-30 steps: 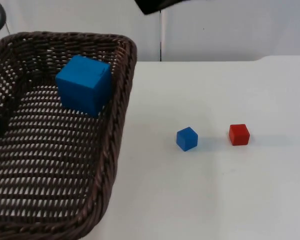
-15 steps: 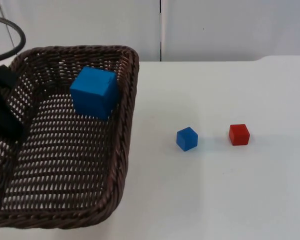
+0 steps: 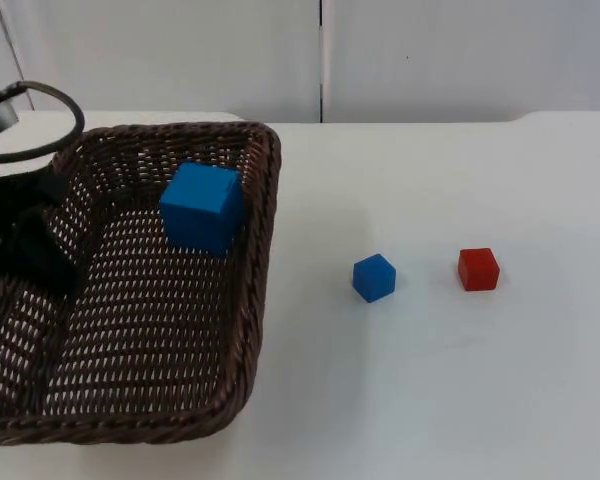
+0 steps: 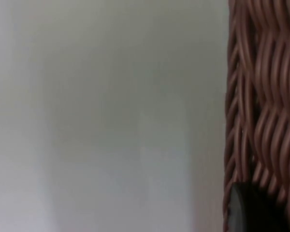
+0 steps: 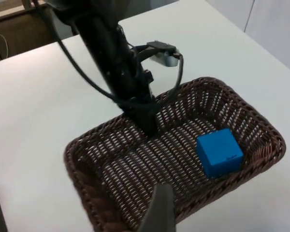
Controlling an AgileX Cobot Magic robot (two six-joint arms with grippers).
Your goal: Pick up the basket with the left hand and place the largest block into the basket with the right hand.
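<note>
The brown wicker basket is at the table's left, and my left gripper is shut on its left rim. The large blue block lies inside, near the basket's far right corner. In the left wrist view the wicker wall is close in front of the camera. The right wrist view looks down on the basket, on the blue block and on my left gripper at the rim. My right gripper hangs high above the table, away from the basket, with nothing in it.
A small blue block and a small red block lie on the white table to the right of the basket. The grey partition wall closes the back.
The basket with the large block in it has sunk away from the camera and shifted toward the right. The black arm part at the upper edge has left the top view.
</note>
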